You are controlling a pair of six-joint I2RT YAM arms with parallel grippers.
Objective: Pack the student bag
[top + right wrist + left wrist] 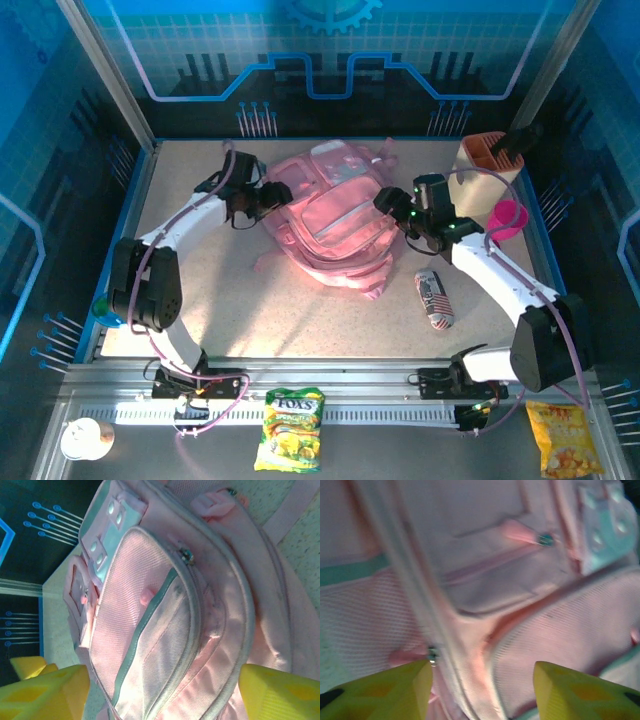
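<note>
Hovering just off the left side of the student bag (335, 222), the left tool (268, 198) is released: its 2 yellow fingers (395, 690) stand apart and grasp nothing. Pink fabric lies just beyond them. A small zipper pull (432, 654) sits right ahead of its left finger, on a long zip seam. That is likely why the tool is poised there, since the bag looks zipped shut and needs opening before anything goes in.

The bag lies flat on the desk (200, 300) with its front pockets up, between the 2 tools, so each can reach 1 side.

At the bag's right side, the right tool (392, 206) is also released, its fingers (45, 690) spread wide with nothing between them. The bag's rounded front pocket (145, 630) is straight ahead of it. Whether it means to steady the bag or work a zip, I cannot tell.

Behind and to the right of this tool a can (434, 298) lies on its side, with a pink cup (505, 218) further right. They are probably waiting to be packed, so the task seems barely begun.
</note>
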